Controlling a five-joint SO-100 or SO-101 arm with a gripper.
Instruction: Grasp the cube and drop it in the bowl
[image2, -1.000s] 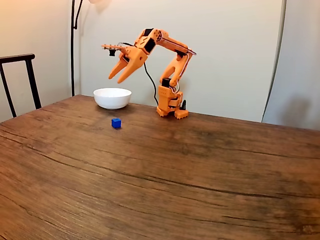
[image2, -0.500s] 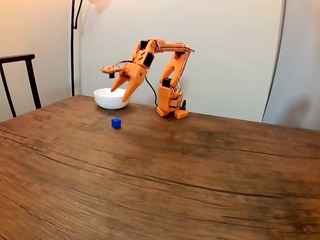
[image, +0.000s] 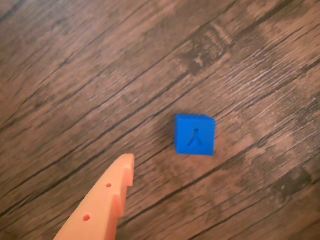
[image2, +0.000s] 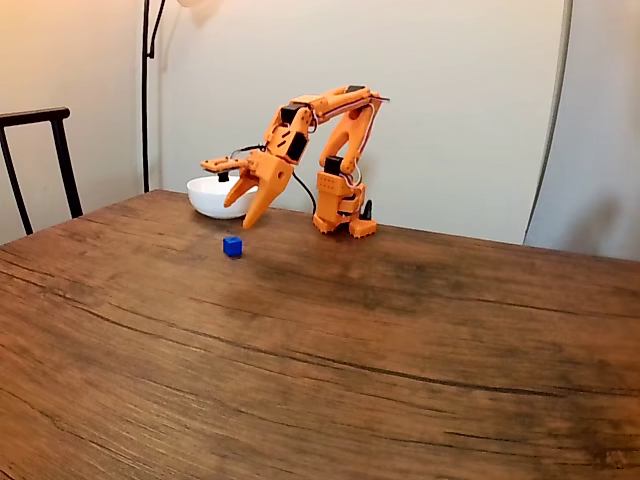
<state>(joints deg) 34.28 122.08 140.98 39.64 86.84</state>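
White and smooth, the bowl (image2: 214, 196) sits near the far edge of the table (image2: 400, 340) in the fixed view, just left of the arm's base (image2: 340, 205); we cannot see into it from this angle, so what it holds, if anything, we cannot tell. The orange gripper (image2: 240, 212) hangs in front of the bowl's right side, hiding part of the rim, its jaws spread apart with one finger pointing down toward the wood and the other shorter one angled off to the left.

We find the blue cube (image2: 232, 246) resting on the table nearer the camera than the bowl, apart from it and just below the gripper's lower tip, with a clear gap between them. In the wrist view the cube (image: 195, 135) lies flat on the boards, a small embossed mark on its upper face, and one orange finger (image: 102, 205) comes in from the bottom edge, its tip near the cube's left but not touching.

The table is dark brown wood with strong wavy grain. Behind it we see a pale wall (image2: 450, 90), a black chair (image2: 40, 160) at the left, and a thin black pole (image2: 146, 90) rising beside it.
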